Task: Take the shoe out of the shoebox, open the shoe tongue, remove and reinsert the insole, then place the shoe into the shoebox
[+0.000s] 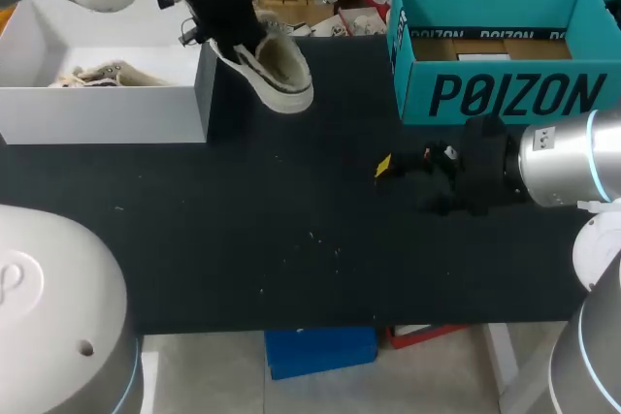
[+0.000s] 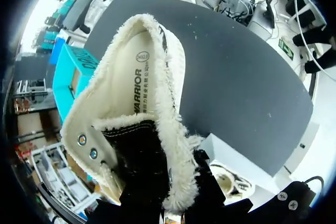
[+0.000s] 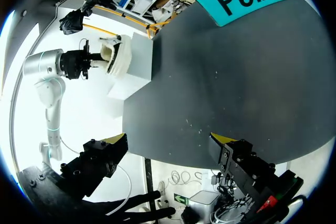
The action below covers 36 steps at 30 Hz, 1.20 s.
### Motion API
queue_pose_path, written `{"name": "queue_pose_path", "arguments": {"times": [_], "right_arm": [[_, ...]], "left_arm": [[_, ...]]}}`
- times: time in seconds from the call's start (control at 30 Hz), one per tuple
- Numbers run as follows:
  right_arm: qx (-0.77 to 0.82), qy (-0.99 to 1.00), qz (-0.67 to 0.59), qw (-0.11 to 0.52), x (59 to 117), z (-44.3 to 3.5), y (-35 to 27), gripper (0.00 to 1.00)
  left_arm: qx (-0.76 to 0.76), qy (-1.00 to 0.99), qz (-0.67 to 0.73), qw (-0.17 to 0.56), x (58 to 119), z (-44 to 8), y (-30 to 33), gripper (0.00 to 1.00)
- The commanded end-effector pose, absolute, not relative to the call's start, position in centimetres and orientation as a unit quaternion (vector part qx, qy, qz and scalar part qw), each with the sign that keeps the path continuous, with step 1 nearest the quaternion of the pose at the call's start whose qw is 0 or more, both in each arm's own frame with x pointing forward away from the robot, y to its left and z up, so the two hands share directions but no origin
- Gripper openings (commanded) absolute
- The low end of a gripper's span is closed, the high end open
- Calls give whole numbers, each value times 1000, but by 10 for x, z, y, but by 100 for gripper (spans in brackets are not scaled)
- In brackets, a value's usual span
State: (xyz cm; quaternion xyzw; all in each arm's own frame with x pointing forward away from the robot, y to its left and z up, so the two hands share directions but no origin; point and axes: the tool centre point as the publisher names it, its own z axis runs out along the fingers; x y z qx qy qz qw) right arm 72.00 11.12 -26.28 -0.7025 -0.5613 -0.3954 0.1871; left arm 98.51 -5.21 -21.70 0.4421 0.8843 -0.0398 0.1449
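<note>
Shoe gripped in left claw above table, right claw wide, well apart

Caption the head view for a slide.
Left pincer holds the fleece-lined shoe beside the white box; right pincer hovers open near the teal shoebox.

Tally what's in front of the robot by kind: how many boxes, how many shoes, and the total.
Boxes: 2, the white box and the teal box.
Shoes: 2, one held up in the air, one lying in the white box.
Total: 4.
</note>
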Motion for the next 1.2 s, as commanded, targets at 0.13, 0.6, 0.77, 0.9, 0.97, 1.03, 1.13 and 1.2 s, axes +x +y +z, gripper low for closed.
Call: {"name": "queue_pose_path", "arguments": {"times": [0.13, 0.6, 0.77, 0.9, 0.97, 1.03, 1.13, 1.2], "right_arm": [[-702, -562, -395, 187, 720, -263, 111, 100], [-702, -562, -395, 187, 720, -263, 111, 100], [-702, -562, -395, 187, 720, -263, 111, 100], [-702, -562, -395, 187, 720, -263, 111, 100], [-702, -562, -395, 187, 720, -263, 111, 100], [-702, -562, -395, 187, 720, -263, 111, 100], [-702, -562, -395, 187, 720, -263, 111, 100], [-702, -562, -395, 187, 720, -263, 111, 100]], "left_arm": [[243, 955, -37, 168, 999, -200, 15, 0], [79, 978, -49, 187, 1049, -232, 125, 0], [49, 980, -48, 188, 1067, -243, 153, 0], [37, 981, -40, 186, 1080, -252, 169, 0], [33, 981, -39, 185, 1086, -257, 176, 0], [30, 982, -36, 185, 1097, -263, 185, 0], [27, 982, -32, 186, 1108, -266, 192, 0], [26, 982, -29, 187, 1116, -269, 196, 0]]}}
